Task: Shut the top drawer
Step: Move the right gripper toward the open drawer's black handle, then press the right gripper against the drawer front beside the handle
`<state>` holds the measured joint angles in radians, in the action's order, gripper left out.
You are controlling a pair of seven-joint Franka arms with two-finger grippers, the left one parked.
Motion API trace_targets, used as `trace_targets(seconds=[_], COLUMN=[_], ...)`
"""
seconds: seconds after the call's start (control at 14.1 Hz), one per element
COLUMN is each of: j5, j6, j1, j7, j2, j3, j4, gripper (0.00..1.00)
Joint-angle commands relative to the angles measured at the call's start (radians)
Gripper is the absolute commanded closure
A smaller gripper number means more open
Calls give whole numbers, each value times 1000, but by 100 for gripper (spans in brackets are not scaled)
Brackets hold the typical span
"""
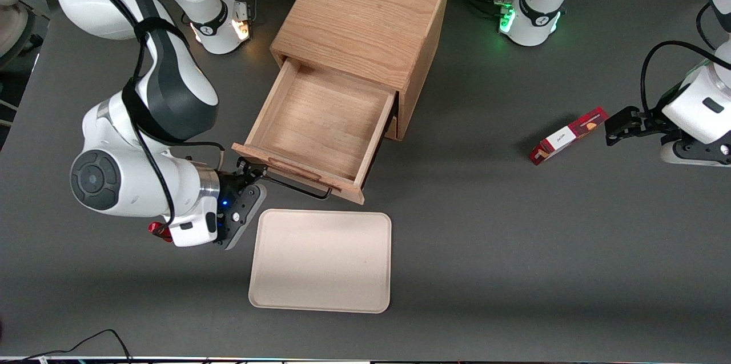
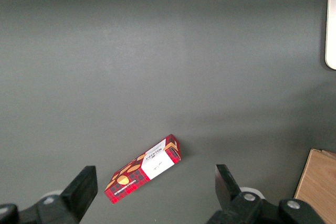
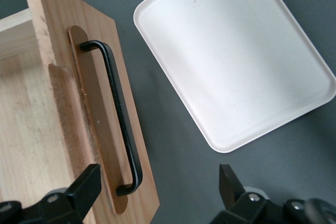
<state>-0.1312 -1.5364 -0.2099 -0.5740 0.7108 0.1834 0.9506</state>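
The top drawer (image 1: 320, 124) of the light oak cabinet (image 1: 365, 15) stands pulled far out and holds nothing. Its front bears a black wire handle (image 1: 300, 188) and a raised wooden lip. My gripper (image 1: 250, 176) is at the working arm's end of the drawer front, by the handle's end, nearer the front camera than the drawer. It is open and holds nothing. In the right wrist view the handle (image 3: 118, 116) and drawer front (image 3: 113, 93) lie between the spread fingertips (image 3: 86, 184), one finger over the wood, the other over the table.
A cream tray (image 1: 321, 261) lies on the grey table just nearer the front camera than the drawer; it also shows in the right wrist view (image 3: 236, 56). A red snack box (image 1: 568, 135) lies toward the parked arm's end, also in the left wrist view (image 2: 143, 169).
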Motion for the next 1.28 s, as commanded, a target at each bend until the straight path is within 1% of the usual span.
trace_targets(seconds=[0.0, 0.28, 0.64, 0.78, 0.92, 1.21], j5=[-19, -27, -31, -44, -74, -77], j6=[-2, -10, -83, -84, -84, -84], j1=[-9, -17, -25, -25, -25, -25], j7=[-21, -18, -1, 5, 20, 23], j2=[55, 79, 108, 113, 122, 124], j3=[14, 14, 16, 16, 14, 14], j4=[-46, -42, -35, -30, -29, 5], gripper=[0, 0, 0, 0, 0, 0])
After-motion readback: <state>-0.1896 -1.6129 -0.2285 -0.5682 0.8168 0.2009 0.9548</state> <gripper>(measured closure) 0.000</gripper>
